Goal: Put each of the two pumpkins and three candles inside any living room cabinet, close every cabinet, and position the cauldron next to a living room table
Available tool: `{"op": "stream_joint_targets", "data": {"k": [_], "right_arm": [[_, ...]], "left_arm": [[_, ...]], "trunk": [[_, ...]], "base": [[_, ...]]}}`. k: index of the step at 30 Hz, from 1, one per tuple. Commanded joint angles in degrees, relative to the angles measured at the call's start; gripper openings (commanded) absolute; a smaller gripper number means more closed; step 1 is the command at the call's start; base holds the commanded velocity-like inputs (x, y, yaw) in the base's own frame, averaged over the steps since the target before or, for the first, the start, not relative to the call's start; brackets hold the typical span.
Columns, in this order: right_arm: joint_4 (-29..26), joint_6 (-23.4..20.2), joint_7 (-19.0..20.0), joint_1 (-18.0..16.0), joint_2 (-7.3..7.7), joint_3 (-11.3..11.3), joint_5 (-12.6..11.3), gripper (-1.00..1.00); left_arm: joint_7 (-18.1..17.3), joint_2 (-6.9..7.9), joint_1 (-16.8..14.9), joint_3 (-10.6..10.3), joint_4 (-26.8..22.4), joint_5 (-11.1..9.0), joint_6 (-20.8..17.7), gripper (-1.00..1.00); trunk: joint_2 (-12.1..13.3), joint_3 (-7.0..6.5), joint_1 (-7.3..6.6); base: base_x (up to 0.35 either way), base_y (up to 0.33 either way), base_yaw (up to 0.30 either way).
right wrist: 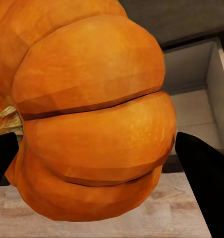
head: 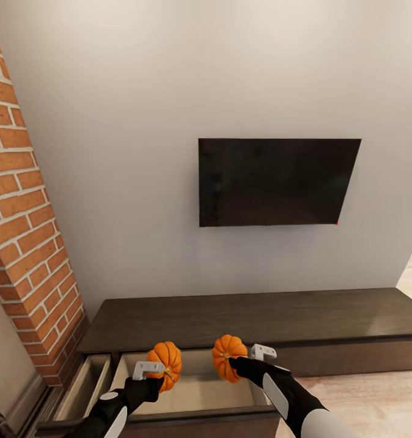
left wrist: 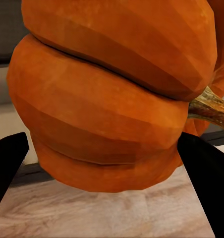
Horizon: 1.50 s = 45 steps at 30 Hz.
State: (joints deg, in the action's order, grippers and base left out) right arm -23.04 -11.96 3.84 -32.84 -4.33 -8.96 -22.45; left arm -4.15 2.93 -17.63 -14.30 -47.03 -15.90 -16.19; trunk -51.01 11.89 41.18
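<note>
Both grippers (head: 159, 372) (head: 241, 360) clamp pumpkins (head: 166, 359) (head: 228, 357) over open drawer (head: 196, 389)

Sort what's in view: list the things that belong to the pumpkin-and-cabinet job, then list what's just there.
Job:
- left pumpkin, held in left gripper
- right pumpkin, held in right gripper
- dark brown cabinet
- its open drawer, under both pumpkins

Just there:
- black TV on the wall
- brick column
</note>
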Motion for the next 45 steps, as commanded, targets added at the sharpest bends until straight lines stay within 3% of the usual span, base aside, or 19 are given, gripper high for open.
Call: {"op": "stream_joint_targets", "data": {"k": [1,11,45], "right_arm": [[-0.1,-0.2,0.0,0.0,0.02,-0.2,-0.3,-1.0],[-0.1,4.5,0.3,0.0,0.02,-0.2,-0.4,-1.0],[0.0,4.8,0.5,0.0,0.02,-0.3,-0.4,-1.0]], "left_arm": [[0.1,0.06,0.0,-0.2,-0.1,-0.4,-0.3,-1.0],[0.1,0.06,0.0,-0.2,0.0,-0.4,-0.2,-1.0],[0.0,0.06,0.0,-0.2,0.0,-0.3,-0.2,-1.0]], "trunk": [[-0.1,0.08,0.02],[-0.1,0.04,0.02],[-0.1,-0.26,0.02]], "base": [[0.08,0.082,0.0],[0.088,0.056,-0.011],[0.071,0.028,-0.037]]}}
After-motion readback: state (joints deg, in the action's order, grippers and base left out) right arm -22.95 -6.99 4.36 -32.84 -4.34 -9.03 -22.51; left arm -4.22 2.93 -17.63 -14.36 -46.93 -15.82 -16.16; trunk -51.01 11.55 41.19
